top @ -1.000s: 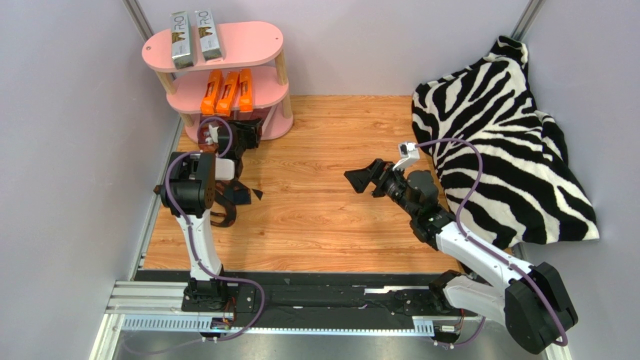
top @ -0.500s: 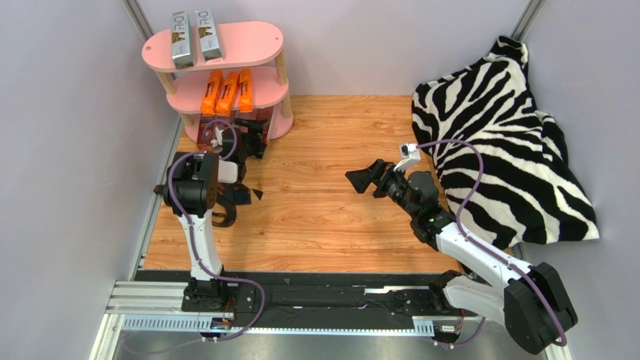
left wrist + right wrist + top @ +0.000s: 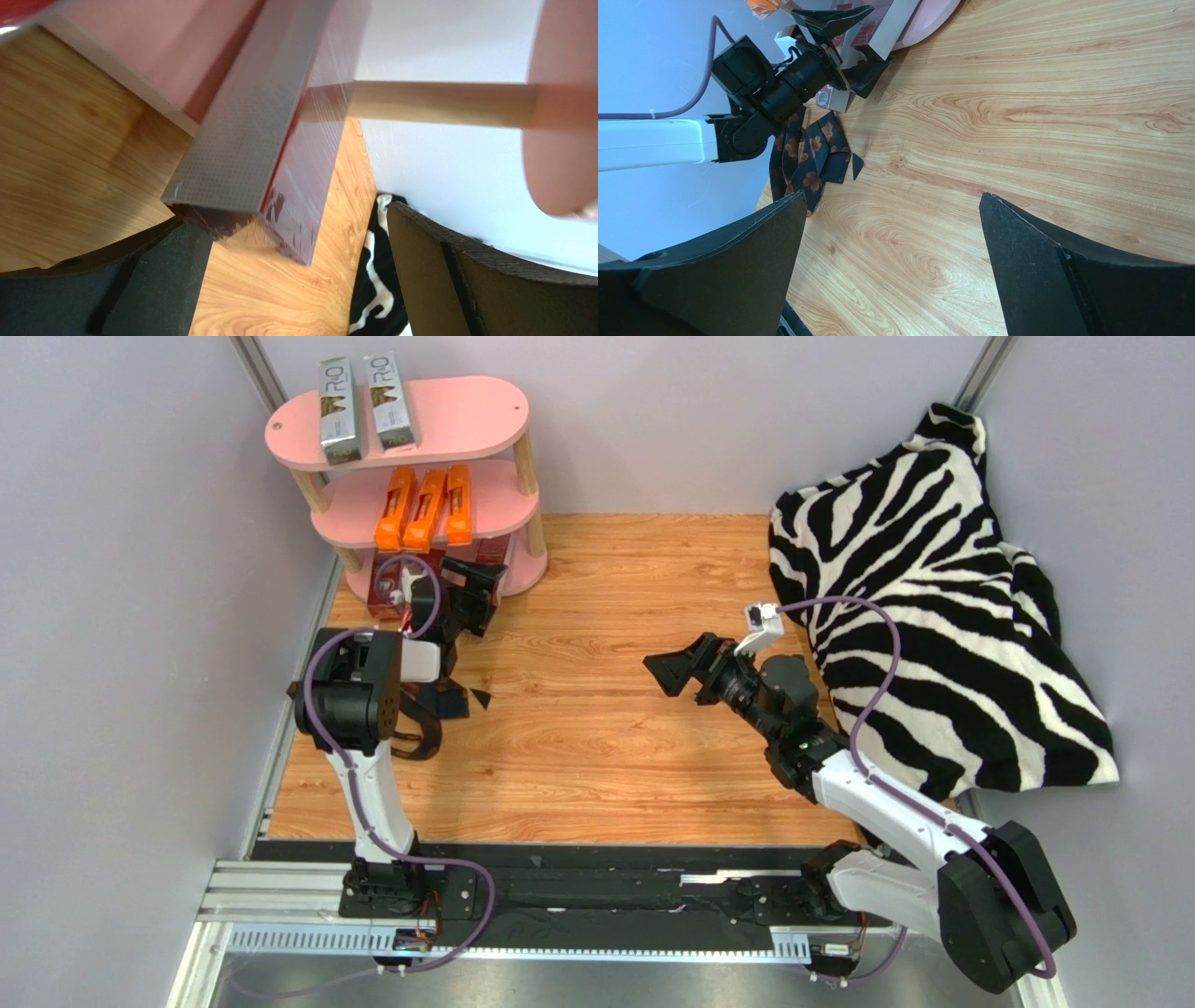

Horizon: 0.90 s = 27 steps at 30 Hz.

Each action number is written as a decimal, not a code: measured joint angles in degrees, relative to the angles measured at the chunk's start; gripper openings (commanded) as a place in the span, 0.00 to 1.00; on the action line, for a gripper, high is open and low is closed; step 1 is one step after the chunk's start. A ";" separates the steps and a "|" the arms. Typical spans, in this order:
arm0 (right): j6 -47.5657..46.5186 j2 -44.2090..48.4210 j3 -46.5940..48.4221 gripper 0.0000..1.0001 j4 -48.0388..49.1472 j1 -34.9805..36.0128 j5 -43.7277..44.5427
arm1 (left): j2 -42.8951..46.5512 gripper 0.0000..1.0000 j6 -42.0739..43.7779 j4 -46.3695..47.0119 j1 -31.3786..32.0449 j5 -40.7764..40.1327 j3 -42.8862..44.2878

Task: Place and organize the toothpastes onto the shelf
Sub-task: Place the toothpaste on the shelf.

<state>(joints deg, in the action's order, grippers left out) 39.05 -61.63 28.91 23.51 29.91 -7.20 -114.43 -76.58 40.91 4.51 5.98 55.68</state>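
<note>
The left pincer (image 3: 291, 231) is opened wide. A dark red carton (image 3: 281, 119) is seen between its fingers, not squeezed, with its far end pushed into the pink shelf (image 3: 140, 42). The right pincer (image 3: 673, 669) is opened wide too, well apart.

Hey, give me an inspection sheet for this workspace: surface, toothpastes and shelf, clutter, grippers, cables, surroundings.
Surface: wooden tabletop, no damage seen.
Job's things: pink shelf; two silver-grey cartons on top tier, three orange cartons on middle tier, dark red carton at bottom tier, end jutting out.
Clutter: dark floral strap near left edge; zebra cloth at right.
Grippers: left gripper open, dark red carton's end between its fingers; right gripper open, empty, over wood.
Cables: purple cables looped along both arms, no snag seen.
Surroundings: pale walls; metal rail at near edge.
</note>
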 measured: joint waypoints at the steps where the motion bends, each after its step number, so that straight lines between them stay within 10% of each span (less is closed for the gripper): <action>1: 0.04 -0.02 0.00 1.00 0.02 0.00 0.00 | 0.72 0.99 0.59 -0.07 0.11 0.00 -0.31; 27: 0.13 -0.11 -0.02 1.00 0.48 -0.35 -0.42 | -1.31 0.99 7.87 -13.40 1.51 6.29 9.86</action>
<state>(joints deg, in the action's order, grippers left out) 39.18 -61.73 28.88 23.99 29.56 -7.62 -115.74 -68.71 27.51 6.02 12.27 65.54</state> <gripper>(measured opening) 0.997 0.991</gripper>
